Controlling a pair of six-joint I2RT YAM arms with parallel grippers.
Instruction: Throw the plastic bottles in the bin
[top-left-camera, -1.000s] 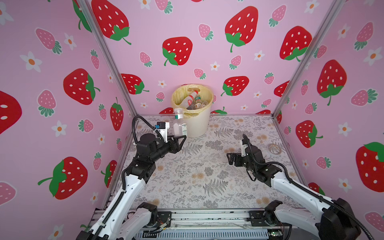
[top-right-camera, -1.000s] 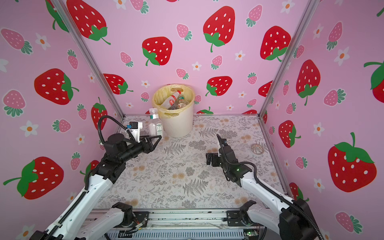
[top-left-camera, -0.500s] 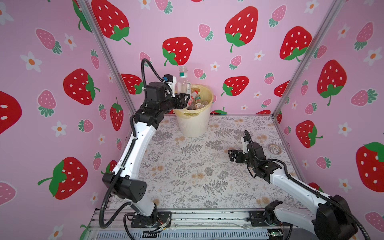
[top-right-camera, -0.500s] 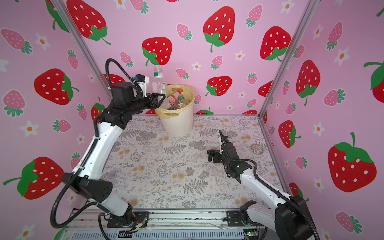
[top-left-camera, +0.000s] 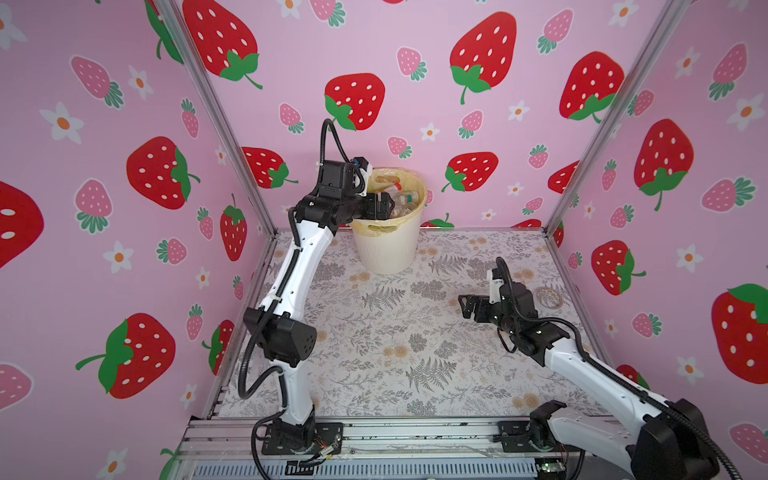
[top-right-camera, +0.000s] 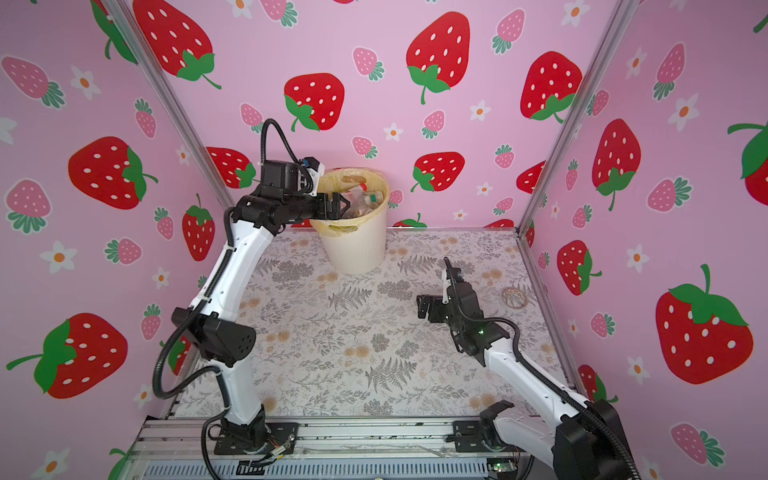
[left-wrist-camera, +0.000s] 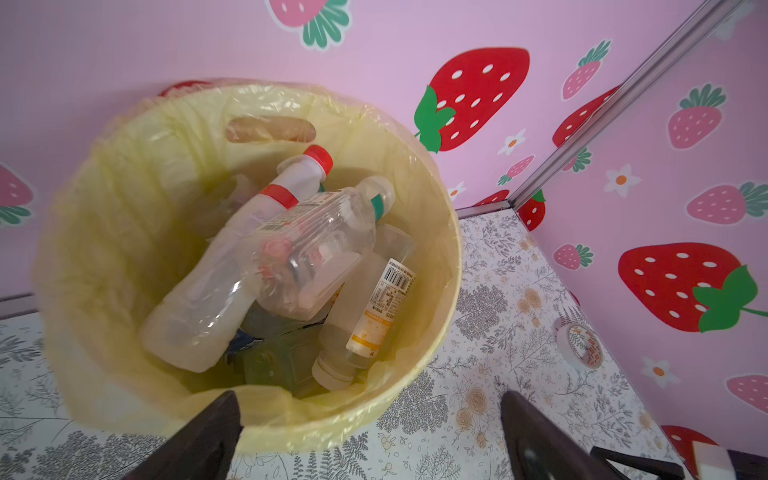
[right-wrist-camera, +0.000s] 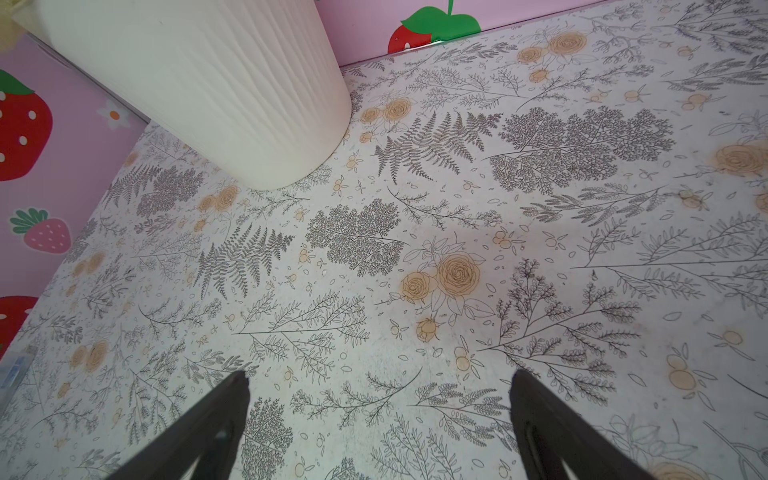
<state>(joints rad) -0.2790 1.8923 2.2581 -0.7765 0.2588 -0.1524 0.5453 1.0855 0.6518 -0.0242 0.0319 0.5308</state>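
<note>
Bottles (left-wrist-camera: 299, 245) lie piled inside the bin (top-left-camera: 386, 249), which stands at the counter's (top-left-camera: 374, 345) far edge, slightly left of its middle. Over the bin's rim hangs the left tool (top-left-camera: 383, 206), its fingers apart and empty. Above the counter's right side hovers the right tool (top-left-camera: 467, 305), likewise spread, holding nothing.

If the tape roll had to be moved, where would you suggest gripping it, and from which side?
Probably from straight above with the right gripper: the tape roll lies flat, hole upward, so one finger goes in the hole and one outside, pinching the band.
</note>
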